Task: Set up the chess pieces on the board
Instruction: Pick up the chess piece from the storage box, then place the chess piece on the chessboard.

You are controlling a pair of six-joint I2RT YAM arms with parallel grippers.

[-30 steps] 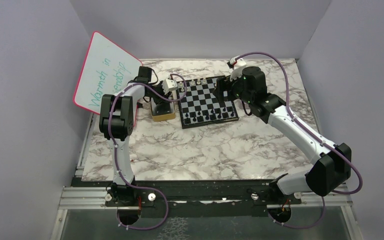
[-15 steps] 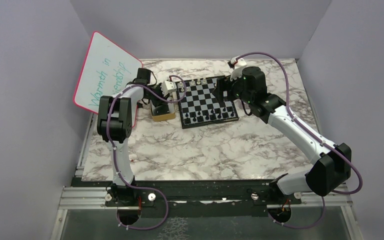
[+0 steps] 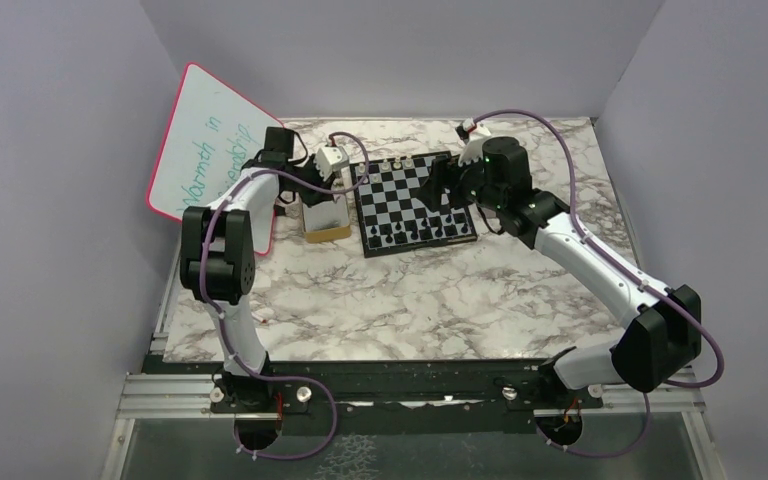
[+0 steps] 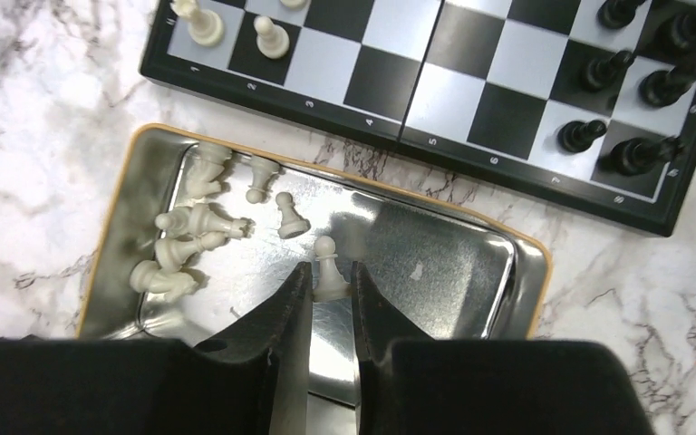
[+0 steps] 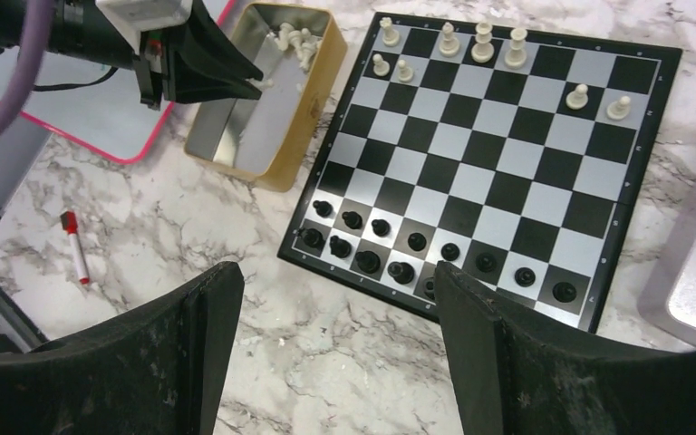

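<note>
While the left gripper's (image 4: 329, 276) jaws clamp a pale pawn (image 4: 327, 261), its long axis runs in line with the jaws; head points outward. Right gripper's (image 5: 335, 281) jaws wide apart above the board (image 5: 498, 172).

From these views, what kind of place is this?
Probably a robot test cell: plain walls enclose the table, the left arm and right arm are bolted to a metal rail, and a whiteboard leans nearby.

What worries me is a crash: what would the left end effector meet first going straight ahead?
Probably the shiny floor of the gold-edged metal tin, just beyond the small whitish pawn pinched in the left end effector; depth is unclear.
</note>
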